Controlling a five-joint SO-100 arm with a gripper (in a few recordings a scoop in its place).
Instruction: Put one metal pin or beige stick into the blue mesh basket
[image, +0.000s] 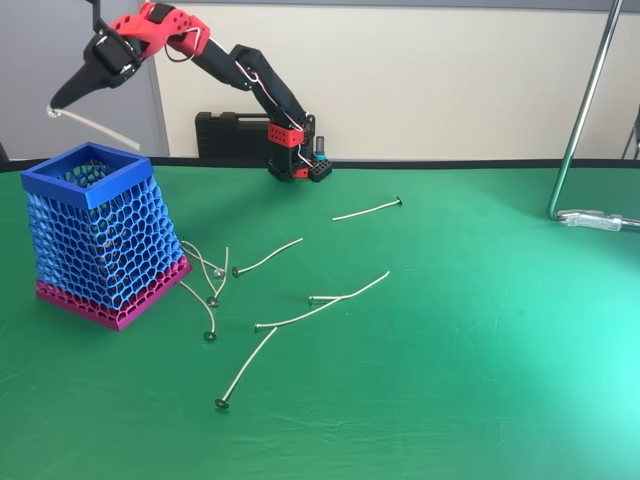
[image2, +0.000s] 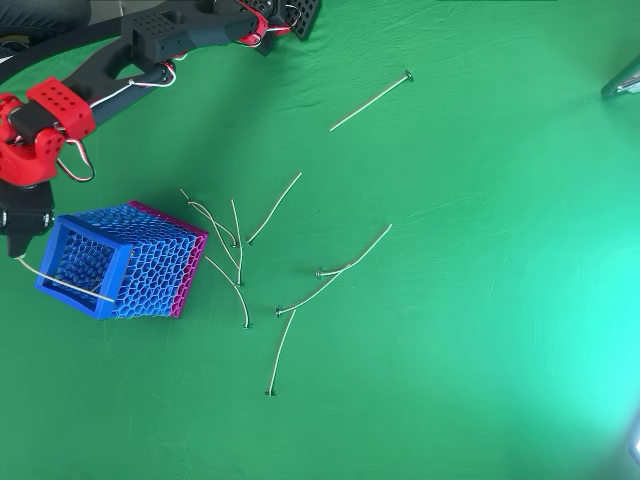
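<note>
Thin bent stick (image: 246, 368), honeycomb-mesh basket (image: 105, 238) behind.

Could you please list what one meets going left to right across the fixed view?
Gripper shut on a beige stick → blue mesh basket → arm base → lone stick lying farthest back on the table → metal stand.

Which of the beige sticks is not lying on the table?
The stick held in the gripper, above the blue basket's rim; all others lie on the green table.
</note>
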